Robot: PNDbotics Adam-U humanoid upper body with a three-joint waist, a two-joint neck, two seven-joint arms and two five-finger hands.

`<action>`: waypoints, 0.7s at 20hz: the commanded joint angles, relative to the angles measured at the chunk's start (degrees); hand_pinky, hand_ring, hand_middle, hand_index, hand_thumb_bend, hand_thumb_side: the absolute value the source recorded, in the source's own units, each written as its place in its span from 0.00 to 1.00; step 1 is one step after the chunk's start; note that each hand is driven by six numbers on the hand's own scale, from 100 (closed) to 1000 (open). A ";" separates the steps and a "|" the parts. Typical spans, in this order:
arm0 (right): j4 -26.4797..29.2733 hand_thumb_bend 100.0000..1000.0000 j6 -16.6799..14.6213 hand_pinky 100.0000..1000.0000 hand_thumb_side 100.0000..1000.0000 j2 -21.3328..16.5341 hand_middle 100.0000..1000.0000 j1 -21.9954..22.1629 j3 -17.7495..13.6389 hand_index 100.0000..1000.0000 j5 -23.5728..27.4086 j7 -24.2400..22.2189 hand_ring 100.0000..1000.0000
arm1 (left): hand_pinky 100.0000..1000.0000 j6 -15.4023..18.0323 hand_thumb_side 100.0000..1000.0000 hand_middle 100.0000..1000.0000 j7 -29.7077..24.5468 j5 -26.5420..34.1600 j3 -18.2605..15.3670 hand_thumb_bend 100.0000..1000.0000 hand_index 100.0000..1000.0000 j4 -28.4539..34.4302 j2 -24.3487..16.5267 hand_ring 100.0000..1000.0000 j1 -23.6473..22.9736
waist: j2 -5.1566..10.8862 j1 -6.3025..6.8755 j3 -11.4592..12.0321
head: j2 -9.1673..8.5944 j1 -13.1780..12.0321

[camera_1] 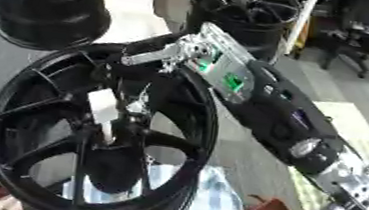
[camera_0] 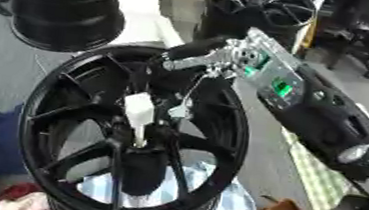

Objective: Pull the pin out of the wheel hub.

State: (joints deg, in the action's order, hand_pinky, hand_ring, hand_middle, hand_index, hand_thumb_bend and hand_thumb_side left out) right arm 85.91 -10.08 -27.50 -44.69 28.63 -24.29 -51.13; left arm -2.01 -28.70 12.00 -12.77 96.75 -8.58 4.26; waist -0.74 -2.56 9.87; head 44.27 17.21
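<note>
Right hand: the black and silver robot hand (camera_0: 195,63) reaches in from the right, fingers curled down toward the hub; whether they grip the pin, I cannot tell.
Pin: a white blocky plastic pin (camera_0: 138,113) stands in the centre of the glossy black spoked wheel hub (camera_0: 64,107).
Handling: probably light, stiff and smooth; best pinched at its exposed white head.
Beyond: two more black wheels (camera_0: 55,0) at the far side.

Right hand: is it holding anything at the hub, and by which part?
The right hand has its fingers curled down at the top of the white pin in the wheel hub. Whether they actually grip it cannot be told.
</note>
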 commanded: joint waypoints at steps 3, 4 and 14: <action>-0.92 0.02 -1.18 0.89 0.43 0.52 0.90 -1.20 -0.05 0.97 -2.22 0.37 0.93 | 0.65 -0.02 0.84 0.62 -0.29 0.25 0.28 0.00 0.79 0.64 -0.33 1.00 0.86 | 0.40 0.33 0.17 | -0.15 0.32; -1.06 0.02 -1.32 0.89 0.43 0.73 0.90 -1.18 0.10 0.97 -2.43 0.27 0.93 | 0.65 -0.04 0.84 0.62 -0.30 0.25 0.30 0.00 0.79 0.63 -0.32 1.00 0.88 | 0.40 0.32 0.21 | -0.15 0.35; -1.62 0.01 -2.75 0.87 0.41 2.15 0.80 -0.87 0.96 0.92 -4.26 -0.83 0.89 | 0.65 -0.13 0.84 0.62 -0.38 0.20 0.37 0.00 0.79 0.60 -0.23 1.00 0.98 | 0.37 0.28 0.42 | -0.15 0.61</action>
State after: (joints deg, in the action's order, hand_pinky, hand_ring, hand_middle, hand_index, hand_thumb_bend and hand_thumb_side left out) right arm 84.03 -12.36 -24.92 -44.78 29.89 -28.11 -51.76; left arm -2.24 -28.94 12.02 -12.57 96.75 -8.56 4.50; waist -0.74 -2.58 10.26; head 44.27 17.72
